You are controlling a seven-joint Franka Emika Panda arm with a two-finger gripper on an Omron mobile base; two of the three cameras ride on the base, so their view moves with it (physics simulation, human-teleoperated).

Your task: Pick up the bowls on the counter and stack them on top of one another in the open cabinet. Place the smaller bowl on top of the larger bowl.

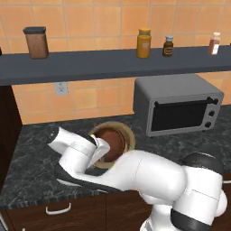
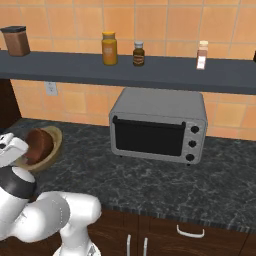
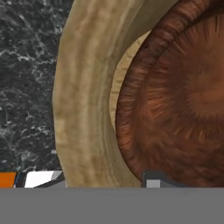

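The smaller bowl (image 3: 183, 100) is being shown nested in the larger bowl (image 3: 85, 100) right of frame, close above the jaws, whose opening cannot be told.

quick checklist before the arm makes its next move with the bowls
1. Smaller bowl sits inside the larger bowl: ok, already nested.
2. Bowls are in the open cabinet: not ok, both held up off the counter.
3. Shelf space free above the bowls, between the brown canister and yellow jar: ok.
4. Gripper fingers around a rim: ok, one on each side of the larger bowl's rim, though whether they grip it cannot be told.
5. Microwave clear of the bowls: ok, stands well to their right.
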